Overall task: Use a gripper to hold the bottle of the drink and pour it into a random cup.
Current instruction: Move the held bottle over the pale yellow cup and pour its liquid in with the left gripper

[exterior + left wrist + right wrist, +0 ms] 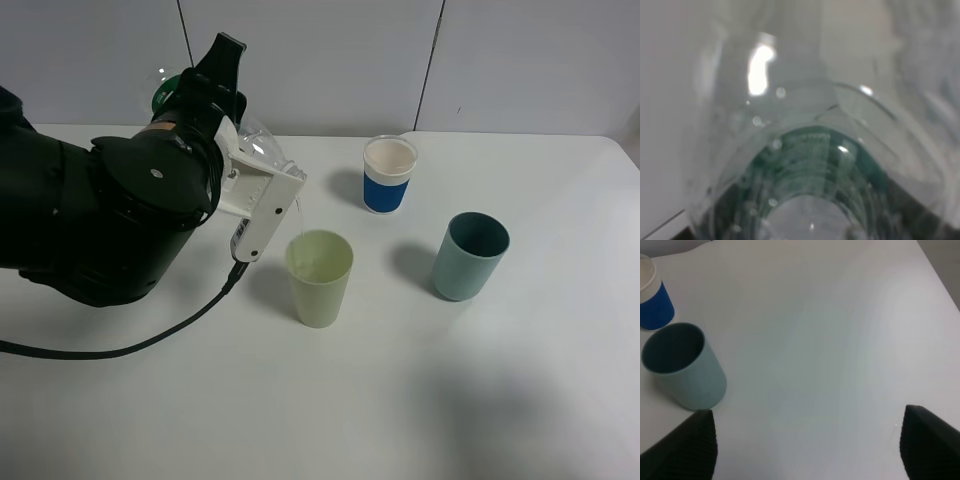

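My left gripper point(262, 178), a white jaw piece on the bulky black arm, is shut on the bottle of the drink point(258, 140). The bottle is tipped over, with its open neck pointing down toward the pale yellow-green cup point(320, 277). A thin stream runs from the neck into that cup. The bottle's green label shows behind the arm. In the left wrist view the clear bottle point(810, 160) fills the frame, blurred, with green at its base. My right gripper point(807, 450) is open and empty over the bare table; it is out of the exterior view.
A white cup with a blue band point(388, 174) stands behind the yellow-green cup. A teal-green tumbler point(470, 256) stands to its right. Both show in the right wrist view, the tumbler point(685, 367) and the banded cup point(652, 300). A black cable point(130, 345) trails across the white table point(450, 400).
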### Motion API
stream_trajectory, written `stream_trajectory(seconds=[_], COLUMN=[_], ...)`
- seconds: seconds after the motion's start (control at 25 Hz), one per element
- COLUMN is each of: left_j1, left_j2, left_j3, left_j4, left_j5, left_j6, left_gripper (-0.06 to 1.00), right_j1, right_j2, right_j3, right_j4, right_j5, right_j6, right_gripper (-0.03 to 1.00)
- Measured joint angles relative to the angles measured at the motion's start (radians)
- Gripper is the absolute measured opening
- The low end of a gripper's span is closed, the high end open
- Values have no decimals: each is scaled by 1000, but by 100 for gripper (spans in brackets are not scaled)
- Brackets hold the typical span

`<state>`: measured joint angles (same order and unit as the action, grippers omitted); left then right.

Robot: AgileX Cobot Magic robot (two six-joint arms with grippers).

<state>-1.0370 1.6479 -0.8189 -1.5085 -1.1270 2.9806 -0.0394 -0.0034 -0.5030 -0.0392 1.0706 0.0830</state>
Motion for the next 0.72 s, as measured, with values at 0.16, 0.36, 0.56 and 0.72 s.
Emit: stream_trajectory(seconds=[0.16,0.36,0.56,0.72], left_j1=[0,0,0,0], left_j2=[0,0,0,0], left_j3=[-1,-6,-8,-8], left_j4=[5,16,34,50], left_j5=[0,0,0,-1], left_j6=[0,0,0,0], left_gripper=[47,47,47,47], right_j1=[0,0,0,0], right_j2=[0,0,0,0], right_j3=[0,0,0,0], right_j4=[0,0,0,0], right_j5=[0,0,0,0], right_j6=[0,0,0,0], right_gripper=[74,74,74,74])
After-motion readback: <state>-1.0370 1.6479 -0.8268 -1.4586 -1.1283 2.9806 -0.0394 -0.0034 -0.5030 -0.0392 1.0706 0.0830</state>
